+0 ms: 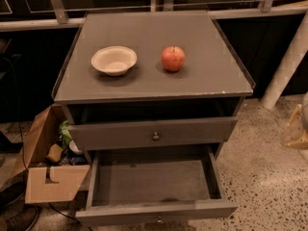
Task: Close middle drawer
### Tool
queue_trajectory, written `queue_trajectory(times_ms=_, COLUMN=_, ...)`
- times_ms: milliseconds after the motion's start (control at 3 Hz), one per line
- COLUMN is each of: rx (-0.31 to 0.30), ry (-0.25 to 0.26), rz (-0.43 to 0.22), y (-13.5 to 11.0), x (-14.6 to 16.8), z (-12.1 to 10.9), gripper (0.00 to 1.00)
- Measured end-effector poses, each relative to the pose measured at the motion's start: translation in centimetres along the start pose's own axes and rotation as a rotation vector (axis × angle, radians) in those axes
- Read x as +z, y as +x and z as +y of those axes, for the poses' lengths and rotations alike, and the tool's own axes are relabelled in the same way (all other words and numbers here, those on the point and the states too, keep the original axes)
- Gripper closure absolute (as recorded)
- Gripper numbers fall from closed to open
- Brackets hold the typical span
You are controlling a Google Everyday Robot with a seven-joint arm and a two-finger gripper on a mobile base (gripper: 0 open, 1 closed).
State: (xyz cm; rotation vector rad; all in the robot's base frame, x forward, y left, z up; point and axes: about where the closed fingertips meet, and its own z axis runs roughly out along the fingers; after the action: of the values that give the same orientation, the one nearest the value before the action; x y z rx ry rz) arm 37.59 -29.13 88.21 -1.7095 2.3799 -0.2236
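The middle drawer (154,184) is pulled far out at the bottom of the view. Its dark grey inside is empty, and its front edge with a small brass knob (159,220) sits at the frame's lower edge. The smaller drawer above it (154,133) stands slightly out and has its own brass knob (155,136). My gripper (294,129) shows only partly as a pale yellowish shape at the right edge. It is level with the upper drawer, well to the right of the cabinet and touching nothing.
On the grey cabinet top (207,76) sit a white bowl (114,60) and a red apple (173,58). An open cardboard box (48,162) with clutter stands on the floor at the left. A white post (286,66) leans at the right. The floor is speckled.
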Motion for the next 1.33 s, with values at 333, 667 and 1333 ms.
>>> queue_trajectory(times_ms=333, rx=0.009, ry=-0.014, rz=0.007, y=0.1, x=0.8, z=0.5, gripper=1.0)
queue_trajectory(times_ms=667, rx=0.027, ry=-0.1, rz=0.033, y=0.4, x=5.6, z=3.8, gripper=1.0)
queue_trajectory(times_ms=1333, rx=0.082, ry=-0.235, rz=0.047, y=0.5, x=12.3, z=8.8, gripper=1.0)
